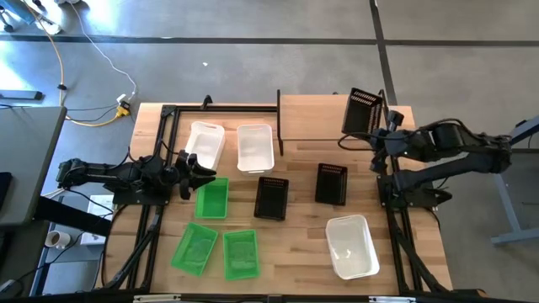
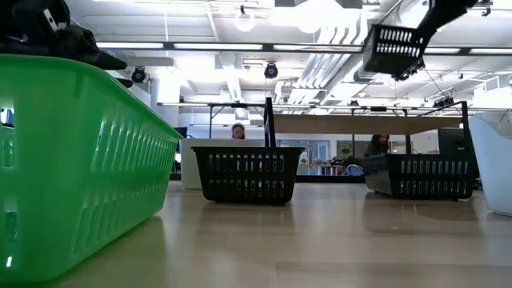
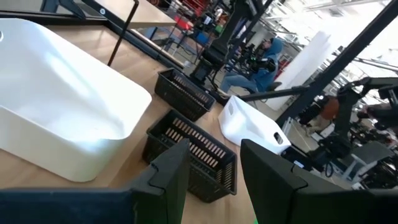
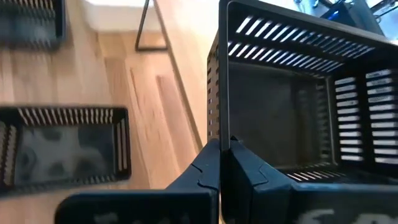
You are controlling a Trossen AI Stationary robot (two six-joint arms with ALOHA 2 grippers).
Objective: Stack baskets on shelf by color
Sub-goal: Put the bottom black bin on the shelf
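One black basket (image 1: 364, 110) (tilted) in right gripper (image 1: 381, 135)

Grey floor (image 1: 253, 63) with cables (image 1: 84, 50); ceiling strip lights (image 2: 192, 46) overhead.

My right arm reaches in from the table's right edge, its right gripper (image 1: 381, 135) raised, fingers pinched together. My left arm lies low along the left side; the left gripper (image 1: 195, 171) seems parted, empty.

- The nearest green basket (image 2: 76, 164) is cut off by the low view's left edge.
- The white basket (image 2: 498, 164) there is cut by the right edge.
- 2 people (image 2: 238, 131) beyond the table are too small to make out.
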